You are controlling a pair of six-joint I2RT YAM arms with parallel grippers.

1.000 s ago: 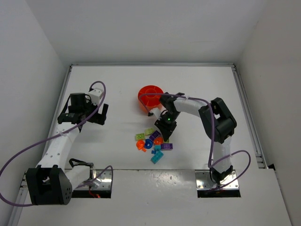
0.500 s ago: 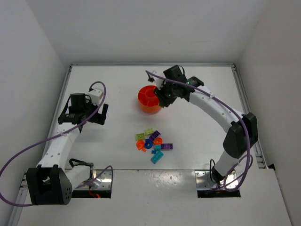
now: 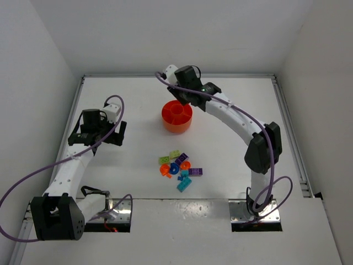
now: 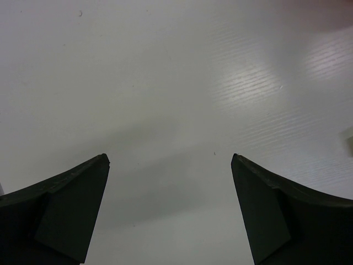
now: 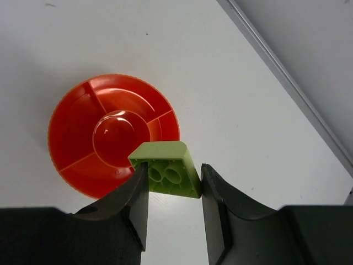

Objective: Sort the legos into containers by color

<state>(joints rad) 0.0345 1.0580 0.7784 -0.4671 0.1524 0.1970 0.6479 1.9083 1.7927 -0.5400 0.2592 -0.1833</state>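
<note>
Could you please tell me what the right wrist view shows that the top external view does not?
Only the right wrist view shows the lime green brick pinched in the right gripper, its hollow underside facing the camera. The brick overlaps the edge of the dish, and the compartments in sight hold no bricks. Only the top external view shows the loose legos clustered on the table nearer the arm bases. It also shows the left gripper off to the left, apart from them. Both views show the orange dish and the white table.

lime green brick (image 5: 168,175): hollow underside showing, pinched in right gripper (image 5: 172,168), lower centre | orange dish (image 5: 71,132): round, divided, left of centre | loose bricks (image 3: 179,168): mixed-colour cluster, mid-frame in top view
</note>
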